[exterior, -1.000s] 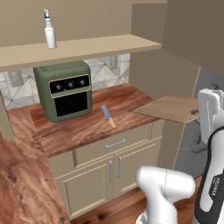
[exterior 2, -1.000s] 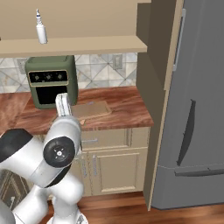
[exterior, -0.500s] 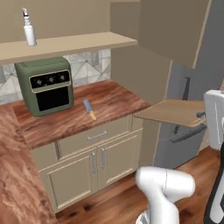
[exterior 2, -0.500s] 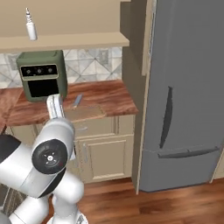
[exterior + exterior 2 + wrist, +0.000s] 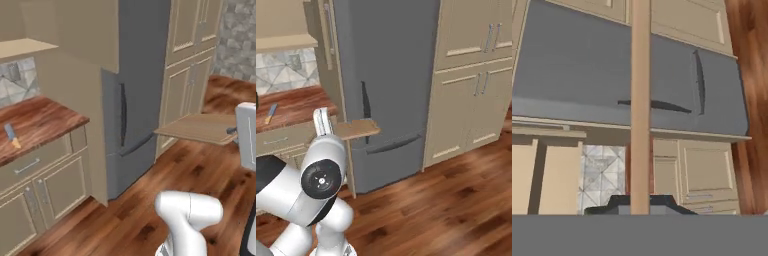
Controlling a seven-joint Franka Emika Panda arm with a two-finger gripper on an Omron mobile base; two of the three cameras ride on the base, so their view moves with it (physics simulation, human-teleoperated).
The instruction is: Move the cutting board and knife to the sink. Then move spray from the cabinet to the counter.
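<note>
A tall grey refrigerator (image 5: pixel 132 95) with curved dark handles stands between the counter (image 5: pixel 35 122) and a bank of beige panelled cupboards (image 5: pixel 476 75), over a red-brown plank floor (image 5: pixel 456 200). The counter is glossy red-brown wood grain with beige drawer fronts, and runs off to the left in both base views. The cutting board (image 5: pixel 200 127) is a thin flat rectangle of light tan wood, held level in the air above the floor, in front of the refrigerator and well apart from the counter. The gripper (image 5: pixel 233 131) is clenched on the board's edge; in the left base view its dark tip meets the right end of the board, and the hand view looks along the board edge-on as a narrow tan strip. The knife (image 5: pixel 11 135), small with a grey-blue blade and a yellow-orange handle, lies flat on the counter top near its front edge.
</note>
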